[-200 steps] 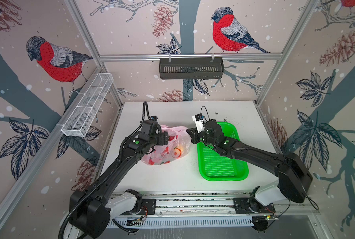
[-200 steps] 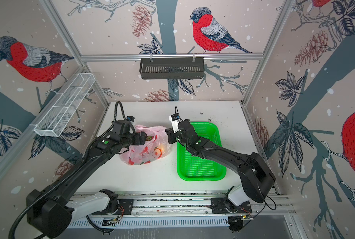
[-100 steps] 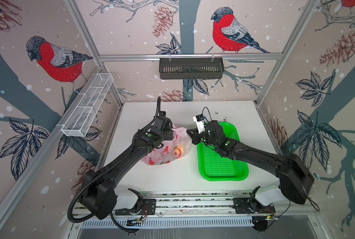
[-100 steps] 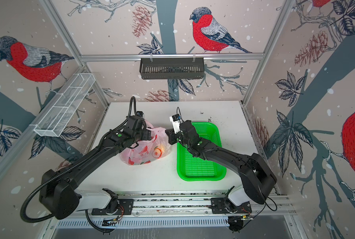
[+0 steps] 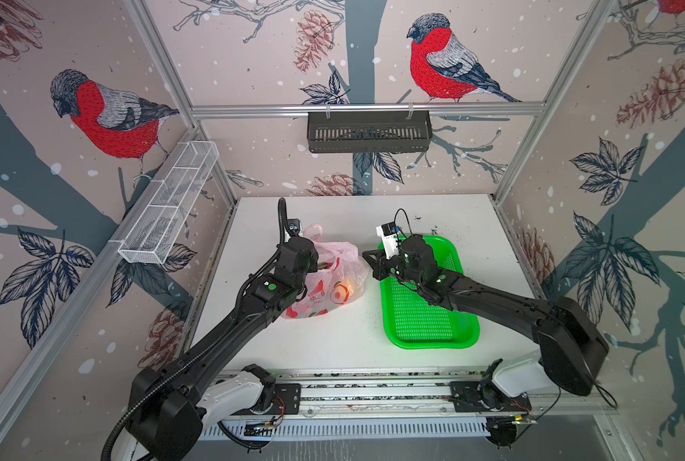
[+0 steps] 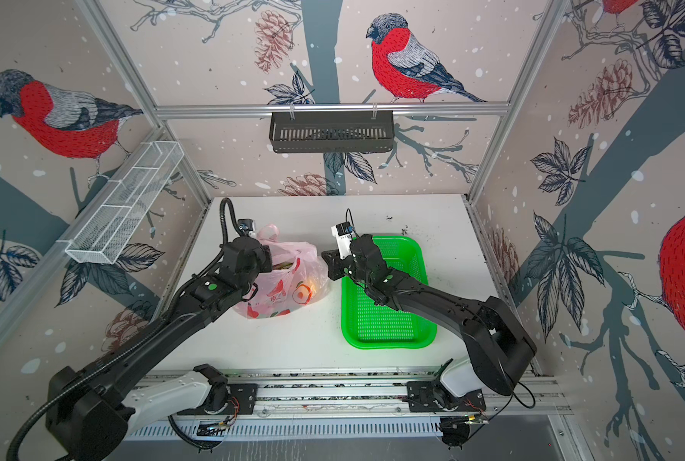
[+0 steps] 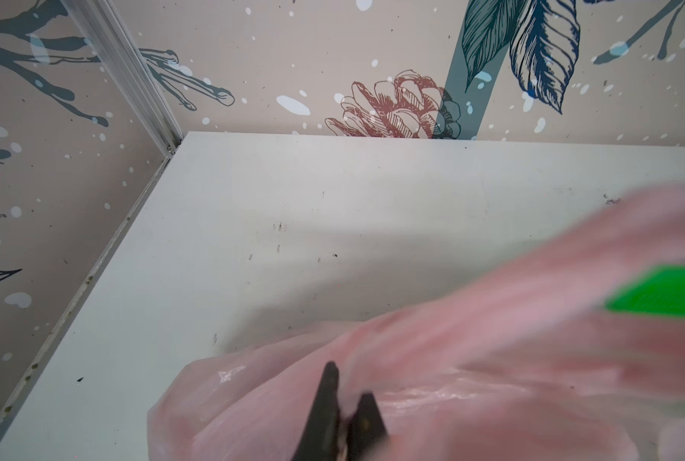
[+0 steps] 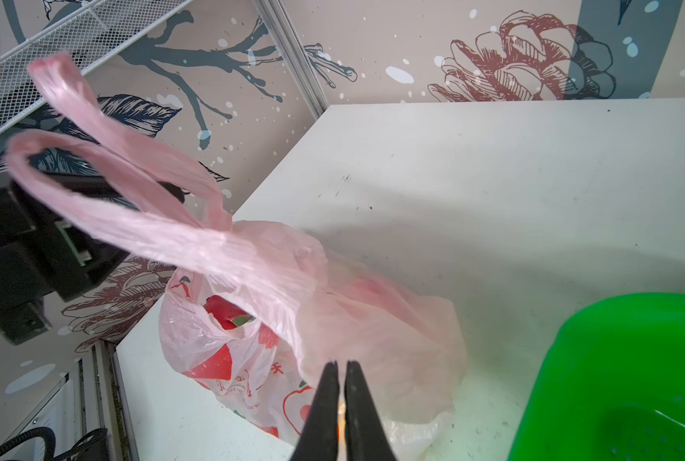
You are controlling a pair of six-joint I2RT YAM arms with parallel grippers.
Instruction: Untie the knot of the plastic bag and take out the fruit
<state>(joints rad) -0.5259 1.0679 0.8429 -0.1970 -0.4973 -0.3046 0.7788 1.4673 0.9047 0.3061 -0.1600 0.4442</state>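
The pale pink plastic bag [image 5: 335, 279] [image 6: 289, 289] sits on the white table left of the green tray. Its two loop handles stand up and meet in a twisted knot [image 8: 219, 233]. An orange fruit [image 5: 347, 288] shows through the plastic. A red fruit with green tips [image 8: 225, 313] shows in a gap at the mouth. My left gripper [image 7: 349, 403] is above the bag's left side, shut on a fold of its plastic. My right gripper [image 8: 341, 369] [image 5: 367, 255] is at the bag's right side, nearly shut, with nothing between its fingers.
The green perforated tray [image 5: 428, 319] [image 6: 388, 319] lies right of the bag, under my right arm. A black basket [image 5: 369, 131] hangs on the back wall. A white wire shelf [image 5: 169, 211] is on the left wall. Dark crumbs [image 5: 432, 229] dot the table behind the tray.
My left arm swung further over the bag and back to the bag's left side. The right arm stayed put, still holding nothing.
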